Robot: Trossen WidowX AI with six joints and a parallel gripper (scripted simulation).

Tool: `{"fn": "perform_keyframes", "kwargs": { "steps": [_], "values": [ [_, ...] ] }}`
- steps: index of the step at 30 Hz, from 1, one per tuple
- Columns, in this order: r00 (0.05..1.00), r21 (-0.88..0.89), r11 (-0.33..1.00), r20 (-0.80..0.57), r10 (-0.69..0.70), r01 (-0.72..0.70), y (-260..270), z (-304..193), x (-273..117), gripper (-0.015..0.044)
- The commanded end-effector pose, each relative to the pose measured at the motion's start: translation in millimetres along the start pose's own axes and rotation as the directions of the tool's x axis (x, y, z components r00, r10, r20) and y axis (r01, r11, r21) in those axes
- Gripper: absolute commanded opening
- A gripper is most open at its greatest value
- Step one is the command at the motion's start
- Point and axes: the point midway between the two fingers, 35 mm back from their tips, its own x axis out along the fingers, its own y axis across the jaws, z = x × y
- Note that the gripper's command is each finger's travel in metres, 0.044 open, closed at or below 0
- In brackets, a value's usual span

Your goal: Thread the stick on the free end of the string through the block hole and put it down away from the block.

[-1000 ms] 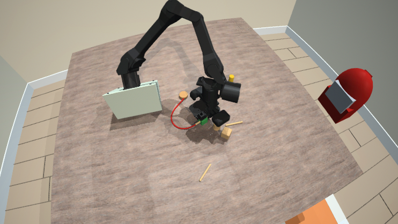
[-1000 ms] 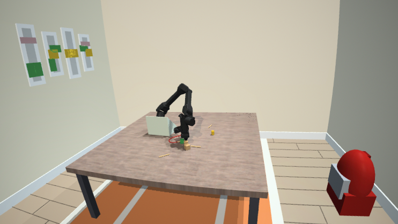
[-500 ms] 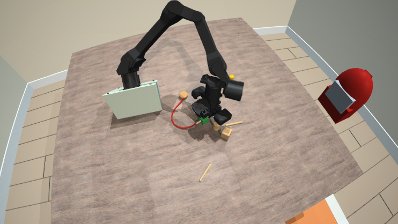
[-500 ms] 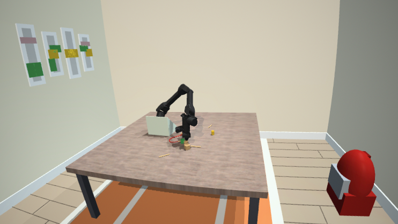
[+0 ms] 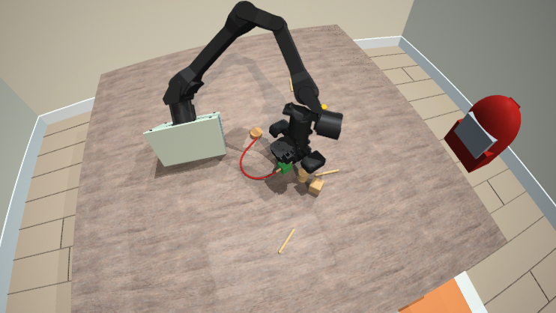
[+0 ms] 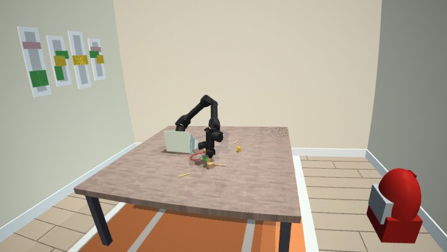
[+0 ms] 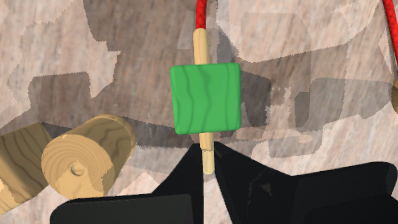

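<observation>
The green block has the thin wooden stick through it, with stick showing on both sides in the wrist view. The red string leads from the stick's rear end, outside the block, in a curve to the round wooden button. My gripper is shut on the stick's front end, close beside the block. The stick's tip shows between the fingers. In the top view the fingertips are hidden behind the gripper body.
A wooden cylinder and a wooden cube are close beside the gripper. Loose sticks lie beside them, nearer the front and behind the arm. A yellow cylinder stands farther back. A pale box is by the arm's base.
</observation>
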Motion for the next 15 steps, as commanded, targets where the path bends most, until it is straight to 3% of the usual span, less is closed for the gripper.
{"fn": "perform_keyframes", "kwargs": {
  "steps": [1, 15],
  "values": [
    [1.0, 0.005, 1.0, 0.005, -0.001, 0.001, 0.3, -1.5, 0.9, 0.0],
    [1.0, 0.005, 1.0, 0.004, 0.008, -0.008, -0.7, -24.4, 0.1, 0.0]
  ]
}}
